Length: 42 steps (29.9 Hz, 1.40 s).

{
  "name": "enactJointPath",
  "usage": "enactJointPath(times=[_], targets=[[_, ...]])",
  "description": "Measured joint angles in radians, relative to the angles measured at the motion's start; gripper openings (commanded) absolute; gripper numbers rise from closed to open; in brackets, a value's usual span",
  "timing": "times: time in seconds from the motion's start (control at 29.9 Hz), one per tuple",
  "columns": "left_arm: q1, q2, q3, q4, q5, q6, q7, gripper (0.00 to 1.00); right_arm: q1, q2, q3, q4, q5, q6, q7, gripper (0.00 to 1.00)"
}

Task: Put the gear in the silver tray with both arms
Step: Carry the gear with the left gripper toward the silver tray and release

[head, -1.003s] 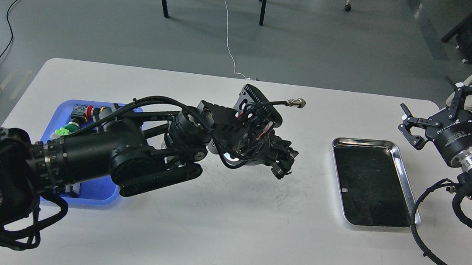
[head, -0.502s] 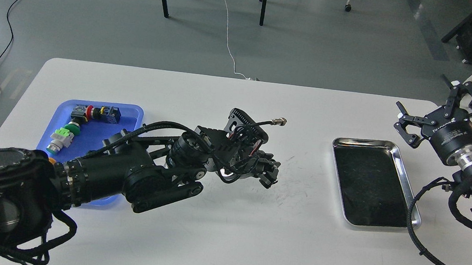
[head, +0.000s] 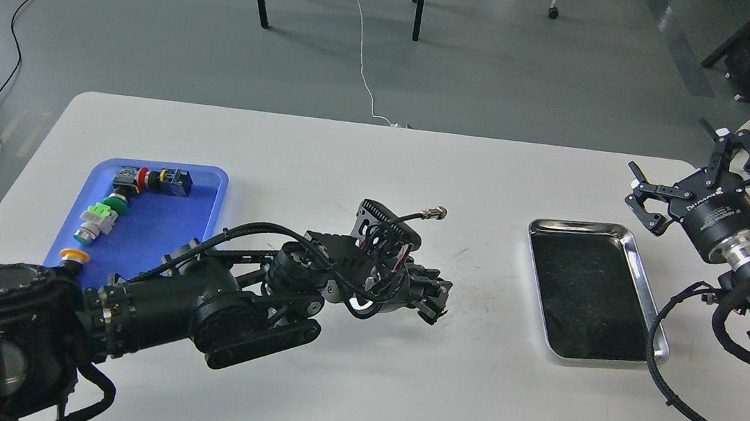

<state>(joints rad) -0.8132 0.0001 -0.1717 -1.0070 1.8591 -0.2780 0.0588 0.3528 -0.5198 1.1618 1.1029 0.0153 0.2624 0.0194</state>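
The silver tray [head: 581, 225] lies on the right part of the white table, and its dark floor is bare. My left gripper [head: 435, 299] hangs low over the table's middle, well left of the tray. It is dark and seen end-on, so I cannot tell its fingers apart or whether it holds anything. No gear shows anywhere. My right gripper [head: 684, 175] is open and empty, raised beyond the tray's far right corner.
A blue plastic tray [head: 161, 226] at the left holds several push-button switches [head: 95, 219]. A metal-tipped cable [head: 432, 213] sticks out from my left wrist. My right arm's black cable [head: 656, 369] loops past the silver tray's near right corner.
My left arm has dropped and drawn back towards me, lowering its gripper close to the table and uncovering the blue tray. My right gripper shifted slightly left, then held still.
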Motion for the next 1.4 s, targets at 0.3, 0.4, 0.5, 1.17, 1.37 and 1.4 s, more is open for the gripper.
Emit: enactJointPath(times=[0.3, 0.4, 0.5, 1.17, 1.37, 1.4], targets=[[0.018, 0.0, 0.0, -0.002, -0.002, 0.031, 0.0, 0.25, 0.002, 0.0, -0.001, -0.001, -0.002, 0.001, -0.001, 0.99], [0.018, 0.0, 0.0, -0.012, -0.002, 0.033, -0.001, 0.32, 0.016, -0.001, -0.001, -0.007, -0.003, 0.004, -0.002, 0.99], [0.018, 0.0, -0.001, -0.022, -0.003, 0.036, -0.003, 0.47, 0.028, -0.003, -0.002, -0.012, -0.003, 0.007, -0.003, 0.99], [-0.029, 0.0, -0.233, -0.023, -0.203, 0.169, -0.001, 0.98, 0.048, 0.077, 0.009, -0.036, -0.002, 0.004, -0.001, 0.99], [-0.036, 0.002, -0.409, -0.085, -0.249, 0.25, 0.002, 0.98, 0.057, 0.094, 0.002, -0.029, -0.002, 0.007, -0.001, 0.99], [-0.037, 0.012, -0.434, -0.096, -0.273, 0.254, 0.003, 0.98, 0.065, 0.097, -0.004, -0.029, -0.002, 0.007, -0.001, 0.99]])
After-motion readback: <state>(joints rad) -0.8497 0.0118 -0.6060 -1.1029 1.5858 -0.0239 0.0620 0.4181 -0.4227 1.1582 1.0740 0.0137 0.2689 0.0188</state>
